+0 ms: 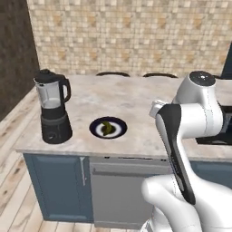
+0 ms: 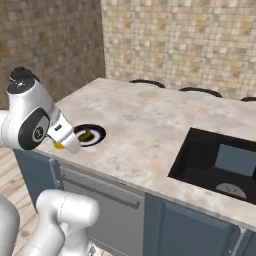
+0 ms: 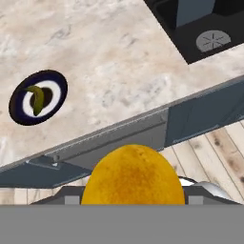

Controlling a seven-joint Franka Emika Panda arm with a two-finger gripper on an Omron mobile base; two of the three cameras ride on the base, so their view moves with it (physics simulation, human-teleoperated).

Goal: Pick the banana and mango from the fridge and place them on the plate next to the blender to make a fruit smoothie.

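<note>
The round dark-rimmed plate (image 1: 118,130) (image 2: 96,133) (image 3: 57,90) lies on the marble counter with the curved greenish-yellow banana (image 1: 107,128) (image 2: 85,135) (image 3: 36,99) on its white centre. To its left stands the blender (image 1: 52,108). My gripper (image 2: 60,145) (image 3: 133,190) hovers in front of the counter's edge, right of the plate and a little above it, shut on the yellow-orange mango (image 2: 58,146) (image 3: 133,176). In the hand view the mango sits between the fingertips. The fridge is out of view.
A black sink (image 2: 220,160) (image 3: 200,28) is sunk into the counter (image 1: 136,99) to the right. Below the edge are blue cabinet doors and a grey panel with a bar handle (image 1: 122,172). Dark stool tops (image 1: 113,73) line the far side.
</note>
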